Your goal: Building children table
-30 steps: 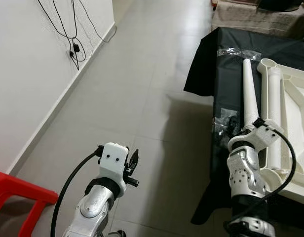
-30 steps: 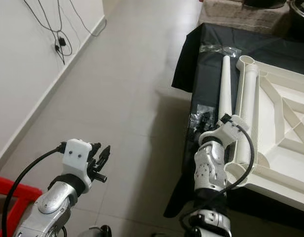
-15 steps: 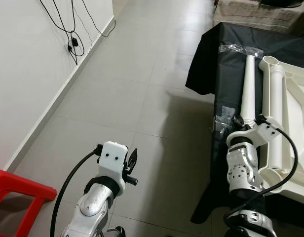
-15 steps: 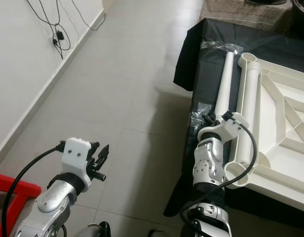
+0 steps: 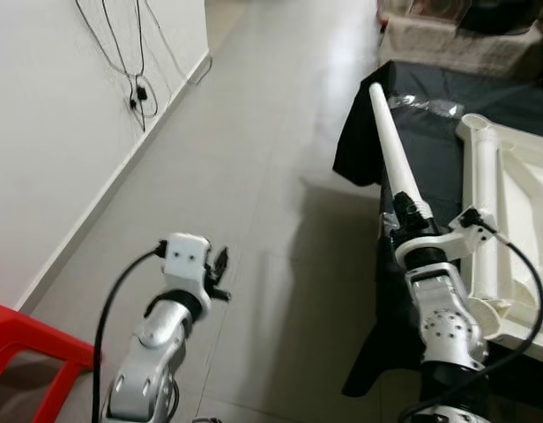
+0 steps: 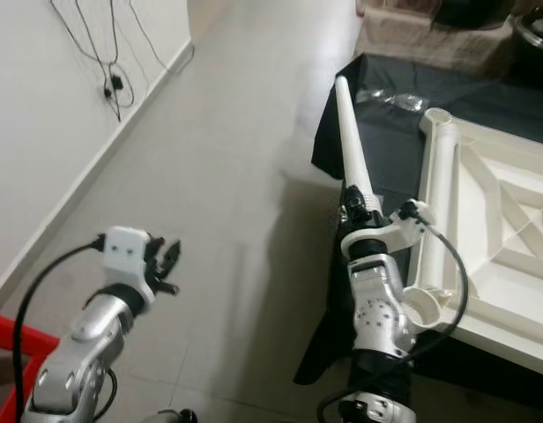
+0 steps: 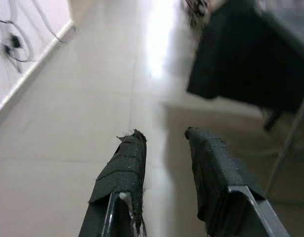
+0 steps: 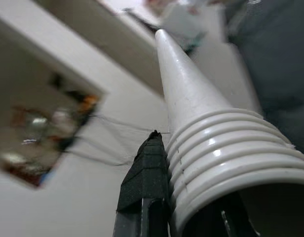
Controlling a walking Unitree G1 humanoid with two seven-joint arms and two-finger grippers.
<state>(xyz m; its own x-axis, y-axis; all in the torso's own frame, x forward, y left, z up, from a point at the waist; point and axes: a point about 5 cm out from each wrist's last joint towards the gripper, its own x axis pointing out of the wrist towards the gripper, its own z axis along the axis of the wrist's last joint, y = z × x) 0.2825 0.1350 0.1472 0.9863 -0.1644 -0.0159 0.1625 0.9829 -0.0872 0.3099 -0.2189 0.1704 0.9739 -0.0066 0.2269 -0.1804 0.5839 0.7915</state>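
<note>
So the right claw (image 6: 358,208) is clamped on the threaded end of a white leg (image 5: 390,141), and the leg sticks up and away from it, tip out over the far corner of the black-covered table (image 5: 430,132). In the right wrist view you can see a finger (image 8: 148,170) pressed against the thread ridges, so it's pinching on ribs rather than a smooth bit.

What could go wrong, my guess: the leg is long and held only at one end, so it could pivot or slip in the grip. If it swings, the tip could knock the tabletop (image 6: 501,238) lying upside down next to it. And screwing it in needs the threads lined up with a corner socket (image 6: 426,306); come in tilted and it'll cross-thread or just jam.

The left claw (image 5: 220,275) hangs off to the side over the floor (image 5: 254,176), fingers a little apart, holding nothing.

Count: one loose leg, one tabletop, one leg already lying along the tabletop's edge (image 5: 479,220), two pieces of clear tape on the cloth (one by the far corner (image 6: 390,100), one by the claw (image 5: 388,225)), one red stool (image 5: 25,339) at the left.
</note>
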